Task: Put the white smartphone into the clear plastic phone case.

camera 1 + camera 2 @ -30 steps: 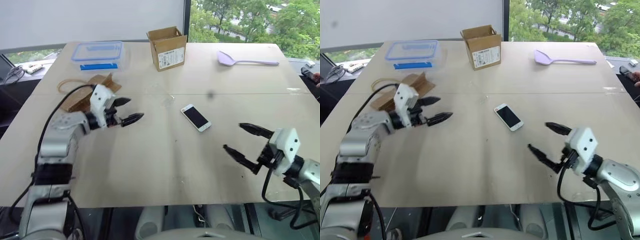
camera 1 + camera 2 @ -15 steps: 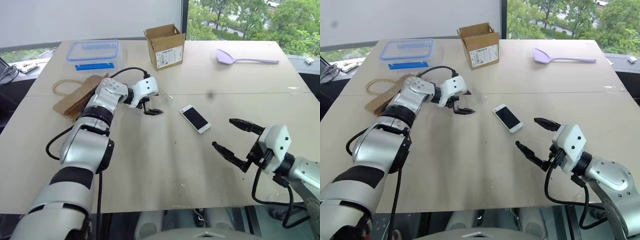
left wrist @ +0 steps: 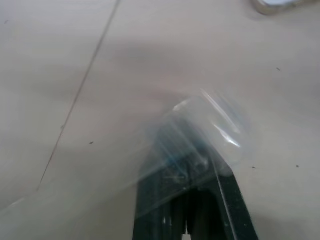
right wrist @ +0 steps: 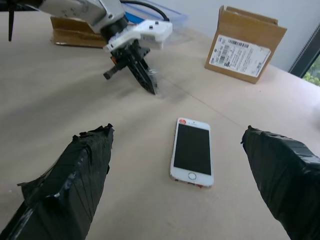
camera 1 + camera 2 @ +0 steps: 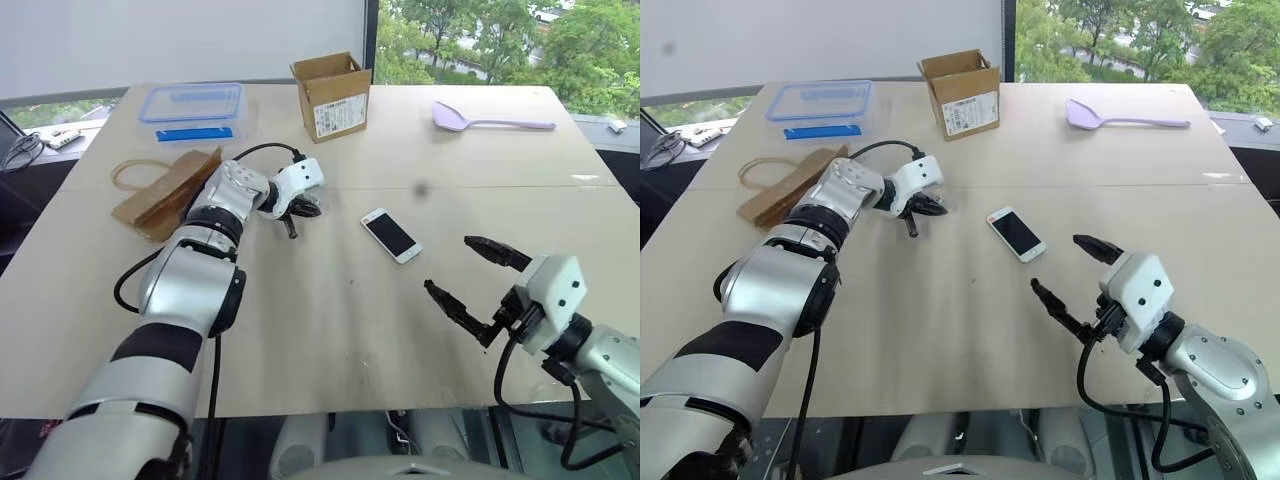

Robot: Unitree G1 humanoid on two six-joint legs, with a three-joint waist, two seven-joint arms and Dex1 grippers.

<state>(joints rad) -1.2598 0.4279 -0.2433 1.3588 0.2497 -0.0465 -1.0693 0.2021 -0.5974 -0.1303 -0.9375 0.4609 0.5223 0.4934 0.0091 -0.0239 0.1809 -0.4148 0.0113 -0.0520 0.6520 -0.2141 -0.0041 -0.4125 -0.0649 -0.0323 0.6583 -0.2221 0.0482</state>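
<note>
Across the pale wooden tabletop [image 5: 330, 330] things are spread well apart. At the far left sits a clear box with a blue-rimmed lid [image 5: 192, 103], and just in front of it lies a flattened piece of brown cardboard [image 5: 165, 188]. A small open cardboard box [image 5: 333, 95] stands at the far middle, and a lilac spatula [image 5: 490, 120] lies toward the far right.

Reaching out over the middle, the left gripper [image 5: 292, 215] points down at the tabletop with its fingers [image 3: 190, 210] pressed together, pinching an edge of the clear plastic phone case [image 3: 207, 130]. The case shows as a glossy, almost see-through sheet wrapped over the fingertips, lying on or just above the wood.

Closer in on the right side, the right gripper [image 5: 465, 280] hovers above the tabletop with its fingers [image 4: 80, 165] spread wide and nothing between them.

Between the two grippers, the white smartphone [image 5: 391, 235] lies flat, screen up, turned at a slant, touched by neither.
</note>
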